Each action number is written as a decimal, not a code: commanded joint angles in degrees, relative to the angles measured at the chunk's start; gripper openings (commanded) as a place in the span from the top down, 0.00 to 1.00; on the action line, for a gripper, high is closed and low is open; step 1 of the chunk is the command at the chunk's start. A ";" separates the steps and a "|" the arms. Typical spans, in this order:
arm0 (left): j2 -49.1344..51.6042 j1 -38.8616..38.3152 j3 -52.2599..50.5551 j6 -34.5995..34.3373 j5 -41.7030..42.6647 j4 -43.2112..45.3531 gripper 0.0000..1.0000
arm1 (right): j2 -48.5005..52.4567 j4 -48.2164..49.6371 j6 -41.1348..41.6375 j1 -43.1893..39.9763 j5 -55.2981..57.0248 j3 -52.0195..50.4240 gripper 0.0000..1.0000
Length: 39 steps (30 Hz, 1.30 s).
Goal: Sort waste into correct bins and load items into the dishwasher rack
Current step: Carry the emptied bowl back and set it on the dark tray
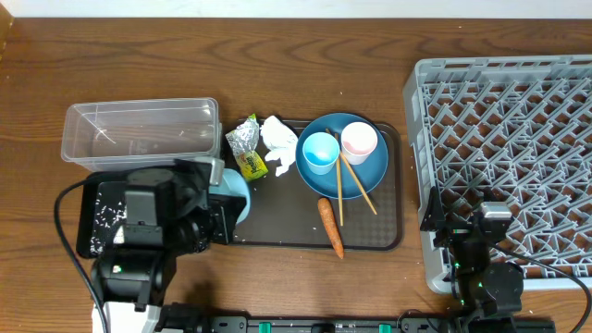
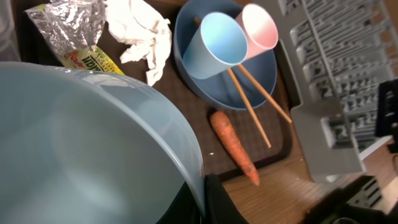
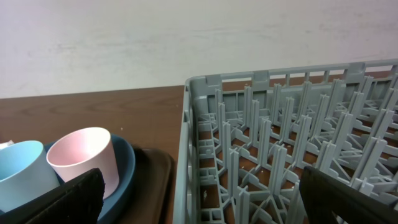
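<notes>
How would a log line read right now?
left gripper: shut on light-blue bowl | right gripper: open, empty, by rack | carrot: not binned

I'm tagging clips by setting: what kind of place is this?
Likely a staged dish-clearing station, not a real kitchen: a wooden table holding a grey dishwasher rack, a brown serving tray of used dishes and scraps, and a clear tub.

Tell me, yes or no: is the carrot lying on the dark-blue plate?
No, the carrot lies on the brown tray, beside the dark-blue plate rather than on it.
</notes>
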 commanded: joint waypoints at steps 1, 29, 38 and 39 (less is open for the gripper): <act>-0.15 -3.04 -1.20 -0.83 -4.59 0.63 0.94 | -0.09 -0.22 -0.20 0.07 -0.04 -0.09 0.01; 30.34 -17.84 -1.31 -4.85 -19.19 8.24 0.94 | -0.09 -0.22 -0.20 0.07 -0.04 -0.09 0.01; 35.87 -17.88 -1.31 -4.85 -19.23 9.25 0.87 | -0.09 -0.22 -0.20 0.07 -0.04 -0.09 0.01; 35.91 -17.88 -1.31 -4.85 -19.26 9.25 0.83 | -0.09 -0.22 -0.20 0.04 -0.04 -0.09 0.01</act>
